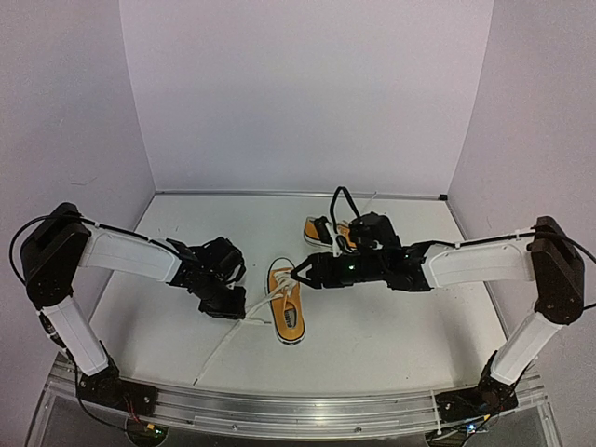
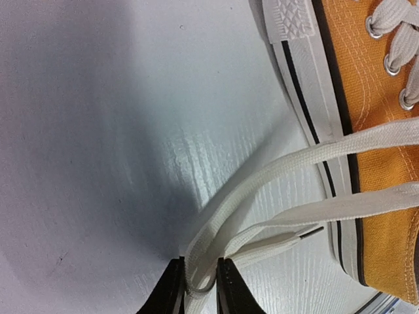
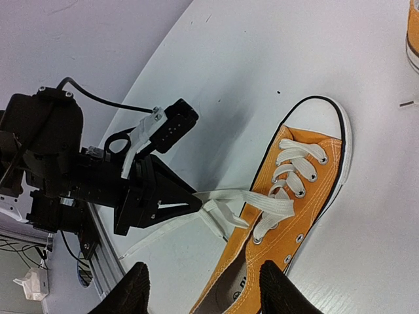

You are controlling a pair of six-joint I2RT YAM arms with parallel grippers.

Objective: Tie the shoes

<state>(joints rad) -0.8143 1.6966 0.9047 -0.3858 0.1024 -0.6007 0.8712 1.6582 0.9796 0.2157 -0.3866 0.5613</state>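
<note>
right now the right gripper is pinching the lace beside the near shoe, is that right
Not quite: it is the left gripper, not the right, that is pinching the lace beside the near shoe. The left wrist view shows it.

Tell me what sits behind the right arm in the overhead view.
The second shoe lies there, beyond the right arm. Only one orange end and some white sole show; the arm's wrist and a black cable cover the rest, so its lacing is mostly hidden.

Left arm point(image 1: 130, 251): forearm reaching inward, wrist low.
Left gripper point(image 2: 200, 291): jaws pinched on a lace point(image 2: 275, 167).
Right arm point(image 1: 475, 264): stretched leftward.
Right gripper point(image 3: 206, 294): jaws apart.
</note>
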